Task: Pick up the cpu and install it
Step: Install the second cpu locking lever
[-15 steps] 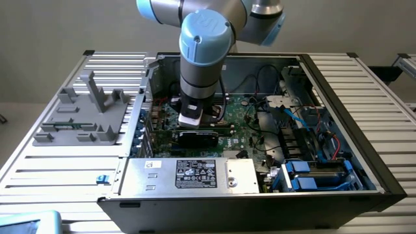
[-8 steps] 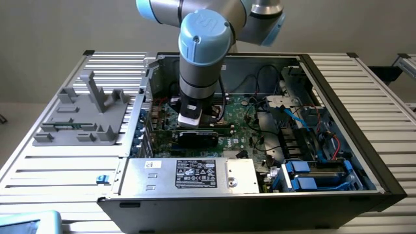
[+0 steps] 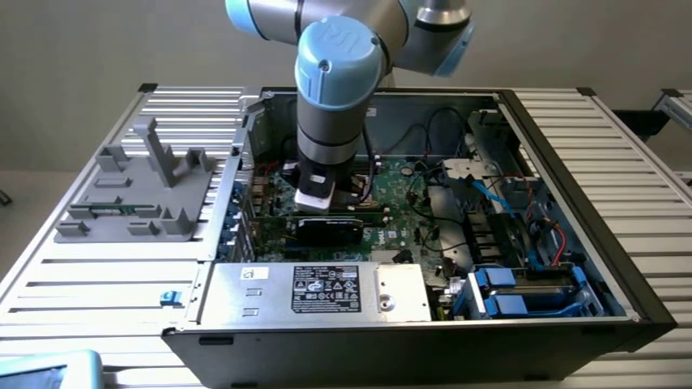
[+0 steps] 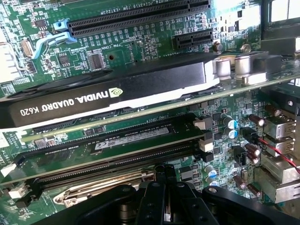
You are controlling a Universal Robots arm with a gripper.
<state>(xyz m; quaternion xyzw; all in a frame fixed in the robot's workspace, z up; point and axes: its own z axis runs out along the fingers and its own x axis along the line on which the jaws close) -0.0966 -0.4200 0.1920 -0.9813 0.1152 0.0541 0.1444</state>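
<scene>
My gripper (image 3: 321, 209) reaches down into the open computer case (image 3: 562, 162), low over the green motherboard (image 3: 395, 190). In the wrist view the black fingers (image 4: 164, 180) stand together, shut, just above the board beside the long black memory slots (image 4: 117, 157). A silvery metal bracket (image 4: 96, 191) lies right next to the fingers. The cpu is hidden; nothing sits between the fingers.
A black NVIDIA graphics card (image 4: 108, 96) stands across the board close to the gripper. A silver box with a black label (image 3: 324, 292) fills the case's near side. Blue drive caddies (image 3: 506, 296) and cables (image 3: 492, 194) crowd the exterior view's right. A grey fixture (image 3: 141, 190) sits on the table.
</scene>
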